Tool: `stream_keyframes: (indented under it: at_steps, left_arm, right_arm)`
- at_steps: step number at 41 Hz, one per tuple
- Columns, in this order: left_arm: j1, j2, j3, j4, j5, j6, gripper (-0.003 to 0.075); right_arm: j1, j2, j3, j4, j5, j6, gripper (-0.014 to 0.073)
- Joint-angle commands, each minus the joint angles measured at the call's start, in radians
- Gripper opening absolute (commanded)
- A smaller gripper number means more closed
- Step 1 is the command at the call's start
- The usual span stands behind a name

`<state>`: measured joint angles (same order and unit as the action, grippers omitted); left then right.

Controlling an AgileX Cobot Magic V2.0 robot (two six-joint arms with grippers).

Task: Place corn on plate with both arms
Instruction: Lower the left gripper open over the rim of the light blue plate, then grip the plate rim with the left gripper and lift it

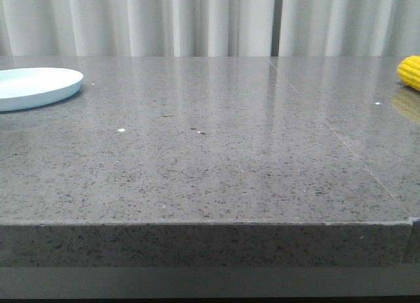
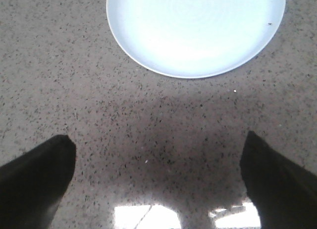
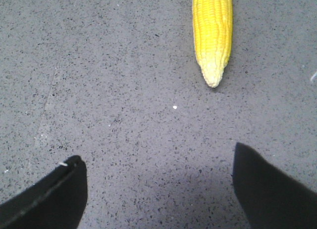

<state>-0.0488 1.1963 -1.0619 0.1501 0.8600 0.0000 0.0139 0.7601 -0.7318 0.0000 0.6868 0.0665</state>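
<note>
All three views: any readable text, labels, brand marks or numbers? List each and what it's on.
None readable in any view.
plate: plain, no print; only a tiny dark speck near its rim.
corn: no label.
table: speckled grey stone, no markings.
left end effector and right end effector: plain black fingers, no lettering visible.

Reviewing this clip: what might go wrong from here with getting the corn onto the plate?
The corn lies far right, and a nudge from the open right hand may roll it away. The plate sits far left, a long carry or handover. The glossy top might let the plate slide.
</note>
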Motion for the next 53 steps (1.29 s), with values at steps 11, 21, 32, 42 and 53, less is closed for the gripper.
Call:
stream_keyframes:
  at_steps: [11,21,32,42,53]
  left_arm:
    - [0.139,0.235,-0.235,-0.227,-0.019,0.132,0.0651]
    - [0.225,0.399,-0.363,-0.336,-0.02,0.16,0.0651]
    - [0.232,0.553,-0.481,-0.365,-0.025,0.16,0.0651]
    - [0.232,0.641,-0.546,-0.393,-0.017,0.16,0.0599]
    - [0.232,0.658,-0.553,-0.408,-0.001,0.186,0.032]
  right_arm:
    - [-0.005,0.002,-0.034,-0.017,-0.069,-0.007,0.0624]
    - [-0.005,0.002,-0.034,-0.017,-0.069,-0.007,0.0624]
    - [-0.005,0.002,-0.034,-0.017,-0.069,-0.007,0.0624]
    - [-0.005,0.002,-0.034,-0.017,-0.069,-0.007,0.0624]
    - [-0.005,0.002,-0.034,-0.017,-0.069,-0.007,0.0624]
